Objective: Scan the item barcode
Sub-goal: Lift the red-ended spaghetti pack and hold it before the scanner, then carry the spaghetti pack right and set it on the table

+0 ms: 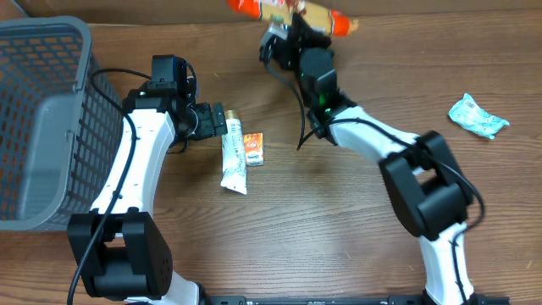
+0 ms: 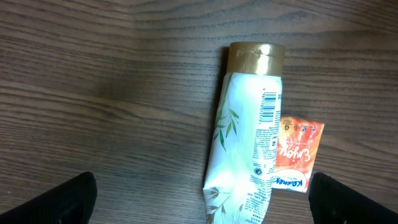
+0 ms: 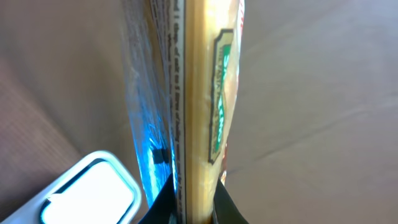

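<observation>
The wooden desk fills the overhead view, with a grey basket at its 9 o'clock edge. The left arm reaches from 7 o'clock toward the middle. The right arm stretches from 5 o'clock up to 12 o'clock. There the right jaws are clamped narrow on a long snack packet with orange ends, held at the desk's far edge. In the right wrist view the packet stands edge-on, a blue glow on its wrapper. A white tube with a gold cap lies just at 9 o'clock of the middle, its barcode facing up. The left jaws stand wide open at its cap end. A crumpled pale wrapper sits at 3 o'clock. A small orange sachet touches the tube's 3 o'clock side. A white rounded device shows at 7 o'clock in the right wrist view.
</observation>
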Action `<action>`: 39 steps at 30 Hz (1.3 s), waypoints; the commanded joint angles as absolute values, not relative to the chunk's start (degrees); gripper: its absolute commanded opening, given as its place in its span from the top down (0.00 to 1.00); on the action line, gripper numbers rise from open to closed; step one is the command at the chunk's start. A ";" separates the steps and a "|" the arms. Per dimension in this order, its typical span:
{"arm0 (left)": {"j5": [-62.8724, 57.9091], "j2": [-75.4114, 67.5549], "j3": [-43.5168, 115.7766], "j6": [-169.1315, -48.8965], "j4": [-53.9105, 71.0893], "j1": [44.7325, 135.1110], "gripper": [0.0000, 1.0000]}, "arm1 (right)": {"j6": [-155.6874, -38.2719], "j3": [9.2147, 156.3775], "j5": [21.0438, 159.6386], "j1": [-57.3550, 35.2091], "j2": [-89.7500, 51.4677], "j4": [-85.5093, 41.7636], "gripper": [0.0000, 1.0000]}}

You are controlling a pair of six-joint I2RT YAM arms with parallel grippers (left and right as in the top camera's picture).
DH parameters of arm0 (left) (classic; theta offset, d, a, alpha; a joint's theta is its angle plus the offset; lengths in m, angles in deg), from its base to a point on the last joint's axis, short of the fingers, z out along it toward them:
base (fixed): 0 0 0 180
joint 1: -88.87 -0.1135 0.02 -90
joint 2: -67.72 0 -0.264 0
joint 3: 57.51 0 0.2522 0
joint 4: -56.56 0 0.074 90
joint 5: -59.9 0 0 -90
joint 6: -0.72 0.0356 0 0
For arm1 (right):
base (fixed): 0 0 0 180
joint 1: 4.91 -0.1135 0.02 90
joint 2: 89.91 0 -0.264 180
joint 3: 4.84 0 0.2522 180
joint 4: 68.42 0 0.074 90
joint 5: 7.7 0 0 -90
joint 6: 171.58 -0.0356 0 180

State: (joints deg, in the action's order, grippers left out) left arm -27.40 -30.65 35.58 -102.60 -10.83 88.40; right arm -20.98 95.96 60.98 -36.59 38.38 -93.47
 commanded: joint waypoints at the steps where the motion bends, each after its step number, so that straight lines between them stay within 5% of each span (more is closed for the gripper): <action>1: -27.77 -30.15 36.22 -101.53 -10.83 88.51 0.00 | -18.27 98.63 61.87 -37.09 38.92 -97.86 0.96; 25: -27.75 -30.15 36.22 -101.53 -10.83 88.51 0.00 | -23.34 98.65 55.58 -36.81 31.99 -92.74 0.96; 39: -27.75 -30.15 36.22 -101.53 -10.83 88.51 0.00 | -71.25 98.65 55.84 -32.83 5.48 -30.41 0.96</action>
State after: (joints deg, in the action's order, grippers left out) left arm -27.38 -30.65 35.58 -102.60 -10.85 88.40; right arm -54.45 96.05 54.18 -35.69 14.42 -35.19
